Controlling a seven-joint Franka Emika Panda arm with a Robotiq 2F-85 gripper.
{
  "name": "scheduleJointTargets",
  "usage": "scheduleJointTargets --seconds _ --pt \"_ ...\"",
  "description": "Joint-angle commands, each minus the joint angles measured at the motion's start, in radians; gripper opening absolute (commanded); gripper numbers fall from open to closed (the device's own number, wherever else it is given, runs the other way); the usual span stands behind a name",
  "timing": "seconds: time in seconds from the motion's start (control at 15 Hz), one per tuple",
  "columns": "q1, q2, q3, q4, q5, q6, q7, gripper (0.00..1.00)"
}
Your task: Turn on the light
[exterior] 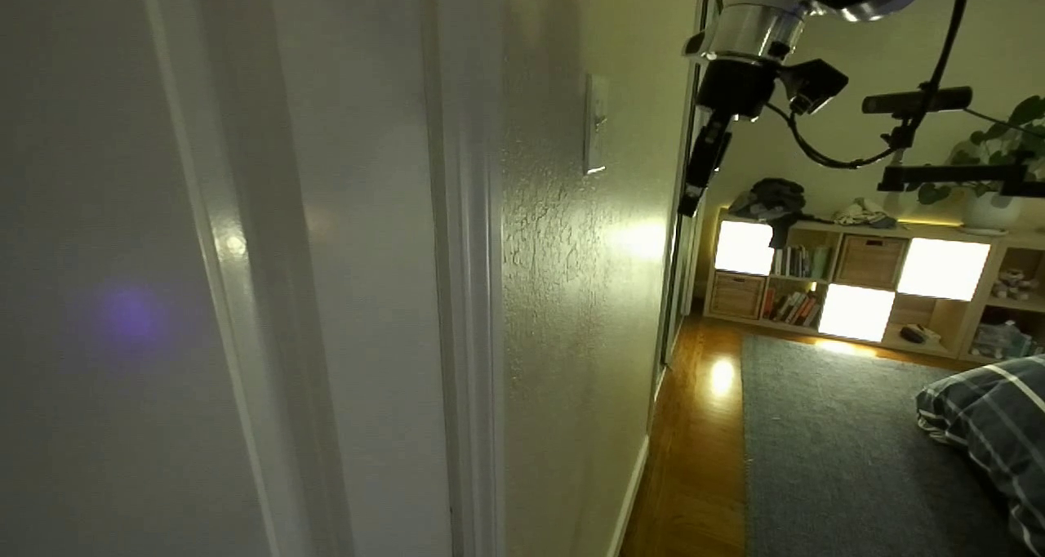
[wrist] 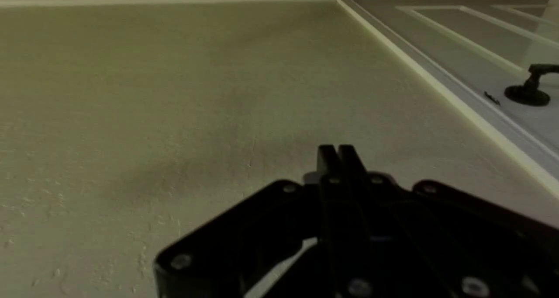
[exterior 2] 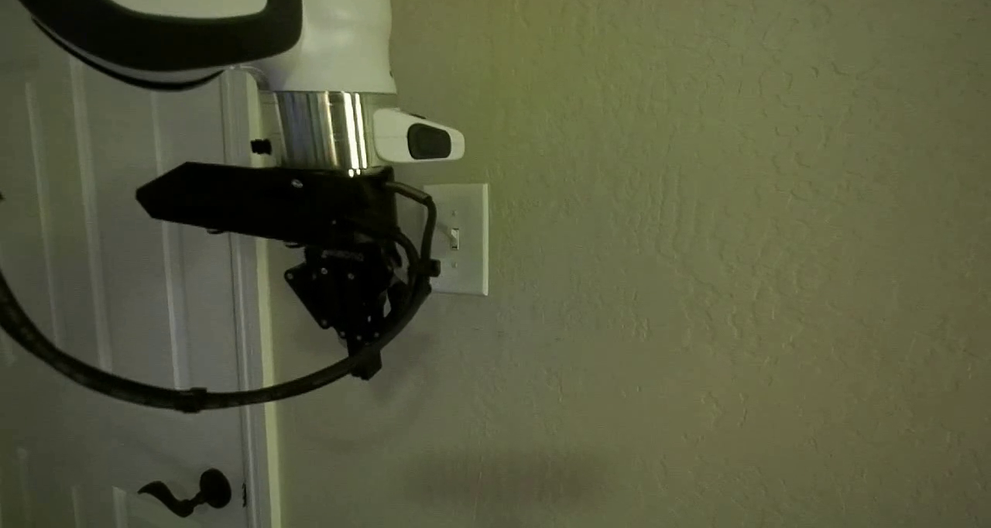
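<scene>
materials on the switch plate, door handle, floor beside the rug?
Switch plate: probably plastic, smooth white, crisp edges; painted metal possible.
Door handle: likely metal, dark finish, judging by its slim curved shape; coating unclear.
Floor: wood or laminate, glossy; warm brown with a bright reflected patch.

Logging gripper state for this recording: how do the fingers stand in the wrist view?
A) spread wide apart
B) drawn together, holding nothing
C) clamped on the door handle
B: in the wrist view, the gripper has its two fingers side by side, with nothing held between them.
</scene>
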Motion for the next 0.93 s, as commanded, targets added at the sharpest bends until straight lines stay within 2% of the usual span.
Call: scheduleJointTargets --seconds 0.0,0.07,0.13,0.8,0.87 --pt "0.002 -0.097 -0.003 -0.062 -0.104 -0.075 0.066 0.06" --pt "0.003 -0.109 -0.002 -0.066 -0.113 -0.091 0.067 0.31" --pt "0.003 -0.118 -0.002 -0.071 -0.111 -0.107 0.052 0.32" --pt "0.003 -0.170 -0.019 -0.117 -0.065 -0.115 0.049 0.95" --pt "0.003 -0.172 -0.020 -0.120 -0.072 -0.115 0.051 0.98"
